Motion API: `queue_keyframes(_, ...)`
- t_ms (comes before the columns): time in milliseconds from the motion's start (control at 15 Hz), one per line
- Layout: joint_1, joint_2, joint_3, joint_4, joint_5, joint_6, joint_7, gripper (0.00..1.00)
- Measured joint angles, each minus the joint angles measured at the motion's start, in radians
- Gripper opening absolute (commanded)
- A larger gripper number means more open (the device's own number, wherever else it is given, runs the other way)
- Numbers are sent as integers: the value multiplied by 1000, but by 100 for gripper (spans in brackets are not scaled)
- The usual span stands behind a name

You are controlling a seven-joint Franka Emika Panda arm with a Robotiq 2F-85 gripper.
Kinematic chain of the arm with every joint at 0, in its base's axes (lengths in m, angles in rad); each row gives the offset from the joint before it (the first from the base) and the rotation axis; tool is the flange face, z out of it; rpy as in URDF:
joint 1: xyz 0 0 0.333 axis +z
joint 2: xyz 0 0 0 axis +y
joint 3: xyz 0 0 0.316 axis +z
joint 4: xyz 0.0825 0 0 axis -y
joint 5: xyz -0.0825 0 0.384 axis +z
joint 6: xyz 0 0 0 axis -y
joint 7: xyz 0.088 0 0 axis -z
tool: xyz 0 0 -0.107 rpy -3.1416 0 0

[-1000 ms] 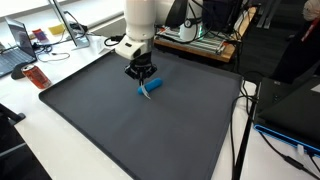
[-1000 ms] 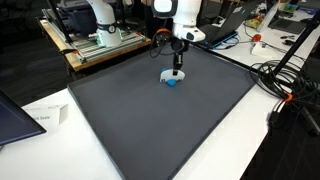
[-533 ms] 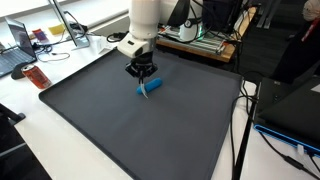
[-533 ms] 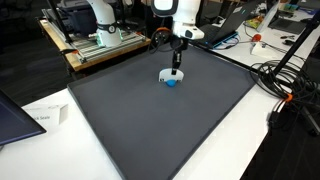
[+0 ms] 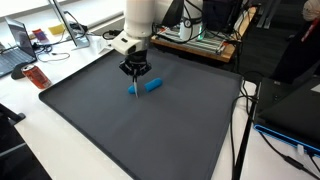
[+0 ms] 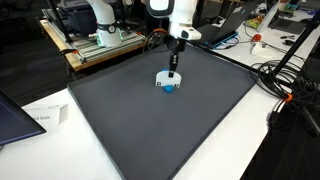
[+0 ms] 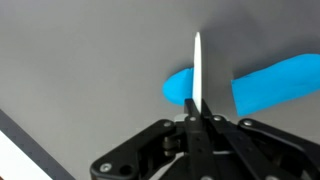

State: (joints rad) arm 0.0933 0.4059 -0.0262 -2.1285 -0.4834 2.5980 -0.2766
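My gripper (image 5: 135, 72) hangs over the far part of the dark grey mat (image 5: 120, 130), shut on a thin white flat piece (image 7: 197, 70) that points straight down from the jaws. The wrist view shows the piece edge-on; in an exterior view it appears as a small white plate (image 6: 162, 77) under the gripper (image 6: 172, 66). Two separate blue pieces lie on the mat, a short one against the white piece and a longer one across a gap on its other side. In both exterior views the short blue piece (image 5: 153, 85) (image 6: 169, 86) sits right next to the piece's lower end.
The mat covers most of the white table (image 5: 30, 120). Laptops and clutter (image 5: 25, 45) stand off one end, a shelf with equipment (image 5: 200, 35) is behind the arm, and cables (image 6: 285, 85) run beside the mat. A paper label (image 6: 45, 115) lies near the mat's corner.
The gripper has shifted a little sideways with the white piece, which now stands between two separate pieces of the blue cylinder. The jaws stayed shut.
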Motion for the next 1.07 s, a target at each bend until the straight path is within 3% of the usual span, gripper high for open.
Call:
queue_keyframes(200, -6, -3, 10, -7, 6, 5, -13, 1)
queue_keyframes(600, -50, -74, 96, -64, 111, 30, -118, 1)
queue_keyframes(1067, -49, -225, 94, -94, 143, -61, -106, 1)
